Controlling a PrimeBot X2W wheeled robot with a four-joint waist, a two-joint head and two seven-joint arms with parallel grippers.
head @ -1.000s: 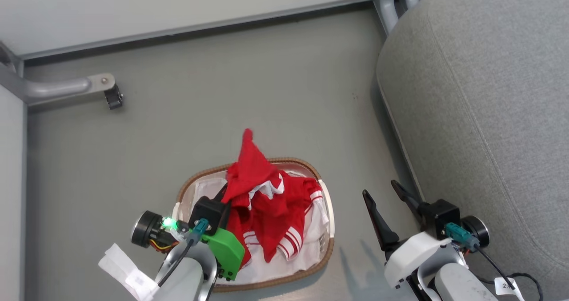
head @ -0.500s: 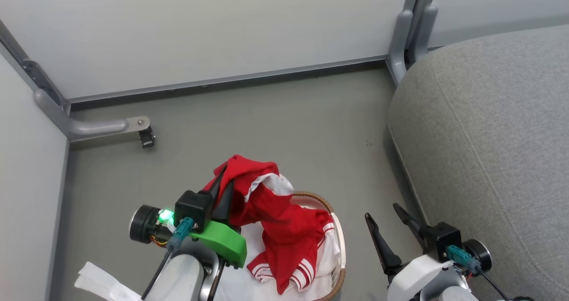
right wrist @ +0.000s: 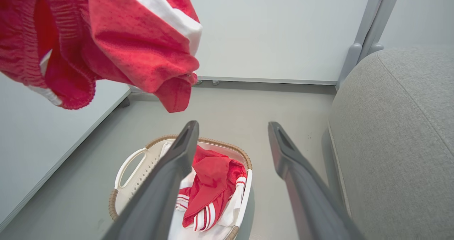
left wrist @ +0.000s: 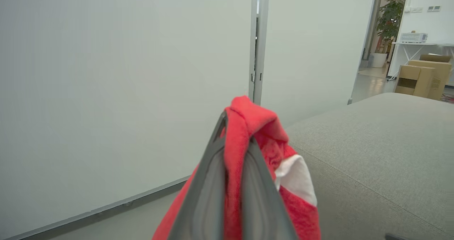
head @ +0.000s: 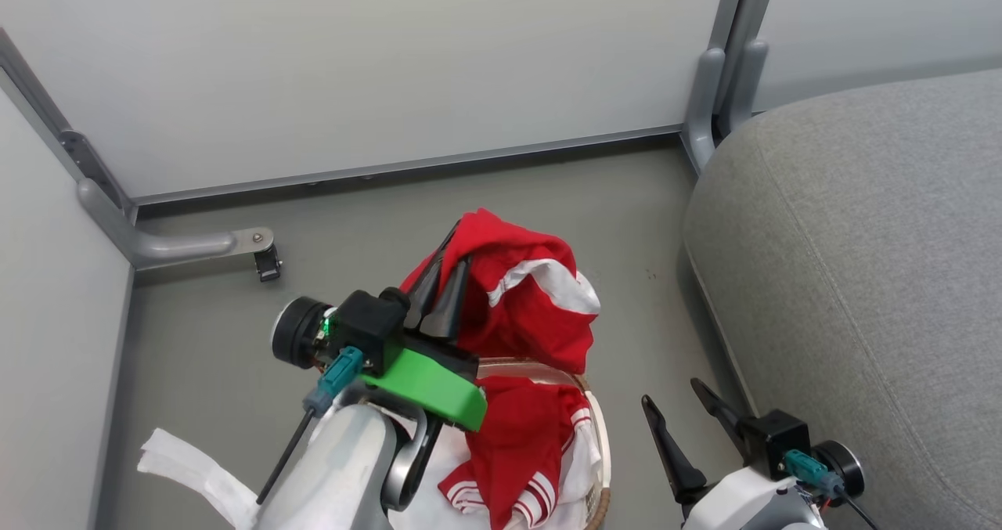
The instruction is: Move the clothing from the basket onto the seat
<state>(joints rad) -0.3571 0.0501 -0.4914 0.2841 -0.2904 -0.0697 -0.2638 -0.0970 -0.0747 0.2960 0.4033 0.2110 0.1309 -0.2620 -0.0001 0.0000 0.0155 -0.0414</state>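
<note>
My left gripper (head: 454,244) is shut on a red garment with white trim (head: 532,295), which hangs in the air above the basket (head: 599,436). In the left wrist view the red fabric (left wrist: 248,126) is pinched between the two grey fingers (left wrist: 209,190). A second red garment with white striped cuffs (right wrist: 209,187) lies in the white basket (right wrist: 133,162) on its white liner. My right gripper (head: 677,401) stands open and empty between the basket and the grey seat (head: 861,279). The lifted garment (right wrist: 117,38) hangs at the upper left of the right wrist view.
Pale partition panels (head: 391,68) stand behind and to the left, with a grey metal foot and caster (head: 262,252) on the floor. A metal post (head: 724,68) rises by the seat's far corner. Cardboard boxes (left wrist: 422,75) sit far off beyond the seat.
My left gripper has risen with the red garment, pulling it out of the basket and up and to the right. The camera has tilted upward. The right gripper has held its place.
</note>
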